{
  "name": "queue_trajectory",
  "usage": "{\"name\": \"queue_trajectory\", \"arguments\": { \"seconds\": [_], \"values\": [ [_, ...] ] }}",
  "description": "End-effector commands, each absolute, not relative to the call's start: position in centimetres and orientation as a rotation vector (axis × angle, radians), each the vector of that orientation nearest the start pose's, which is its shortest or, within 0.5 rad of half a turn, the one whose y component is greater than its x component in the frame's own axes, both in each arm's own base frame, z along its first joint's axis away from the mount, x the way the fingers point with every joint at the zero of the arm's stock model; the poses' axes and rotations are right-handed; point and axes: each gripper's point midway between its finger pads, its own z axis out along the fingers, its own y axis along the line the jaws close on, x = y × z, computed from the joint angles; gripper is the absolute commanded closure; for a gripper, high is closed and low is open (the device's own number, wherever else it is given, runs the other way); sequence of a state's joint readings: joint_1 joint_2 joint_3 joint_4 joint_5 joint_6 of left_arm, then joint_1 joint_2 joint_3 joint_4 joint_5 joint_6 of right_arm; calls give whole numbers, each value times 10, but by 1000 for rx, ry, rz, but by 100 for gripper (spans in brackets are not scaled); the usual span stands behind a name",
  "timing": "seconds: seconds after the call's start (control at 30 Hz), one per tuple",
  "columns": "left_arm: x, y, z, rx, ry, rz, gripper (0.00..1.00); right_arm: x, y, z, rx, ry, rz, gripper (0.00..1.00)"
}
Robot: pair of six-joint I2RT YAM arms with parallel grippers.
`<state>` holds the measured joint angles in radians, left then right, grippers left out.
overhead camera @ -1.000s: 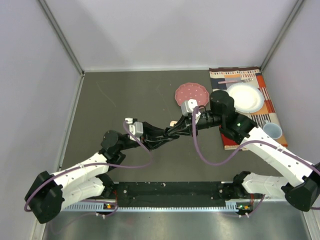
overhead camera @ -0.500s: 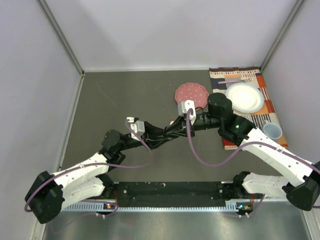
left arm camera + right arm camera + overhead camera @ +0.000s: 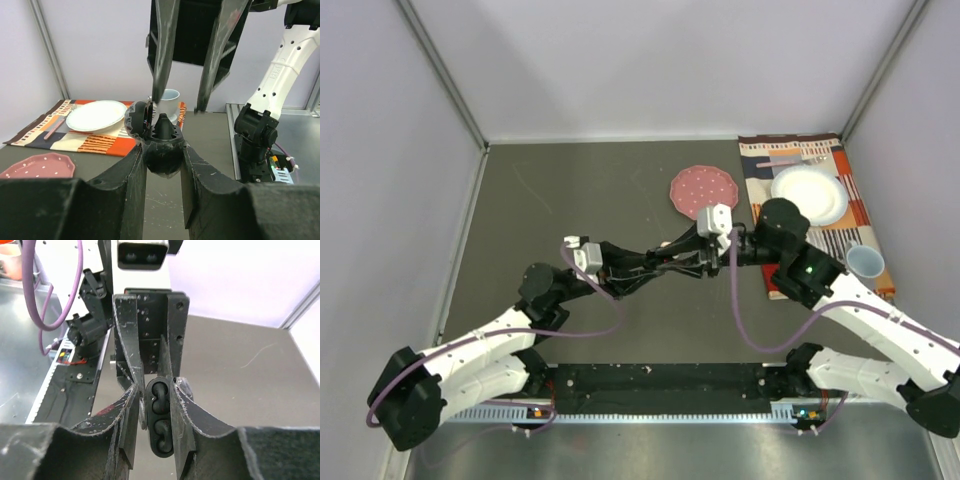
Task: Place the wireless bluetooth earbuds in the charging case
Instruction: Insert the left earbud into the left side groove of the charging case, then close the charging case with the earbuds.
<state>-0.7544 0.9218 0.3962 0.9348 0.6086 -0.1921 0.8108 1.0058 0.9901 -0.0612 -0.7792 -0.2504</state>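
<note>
Left claw (image 3: 162,160): clamped on the black case (image 3: 159,420), held over the table (image 3: 570,190).
Lid (image 3: 138,117): hinged open to one side.
Earbuds (image 3: 160,390): two black rounded shapes sit inside the case; cannot tell whether they are buds or bare sockets.
Right claw (image 3: 178,102): fingers apart, gripping nothing, tips just beside the case's open mouth.
Background: pink disc (image 3: 703,187); placemat (image 3: 840,225) with plate (image 3: 810,195) and cup (image 3: 865,262).
</note>
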Motion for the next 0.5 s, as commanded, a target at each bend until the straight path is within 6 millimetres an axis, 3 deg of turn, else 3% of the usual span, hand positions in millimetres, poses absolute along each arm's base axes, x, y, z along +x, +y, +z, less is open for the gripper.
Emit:
{"name": "queue_trajectory", "arguments": {
  "seconds": [0.0,0.23,0.33,0.47],
  "values": [
    [153,-289,321,863,899,-1136,100,136,312,388,-1229,912,1033,69],
    [154,-288,320,858,909,-1132,100,146,301,403,-1086,913,985,69],
    [155,-287,320,856,909,-1127,100,163,293,403,-957,960,939,68],
    [155,-287,320,854,910,-1123,100,186,280,400,-786,1068,889,61]
  ]
}}
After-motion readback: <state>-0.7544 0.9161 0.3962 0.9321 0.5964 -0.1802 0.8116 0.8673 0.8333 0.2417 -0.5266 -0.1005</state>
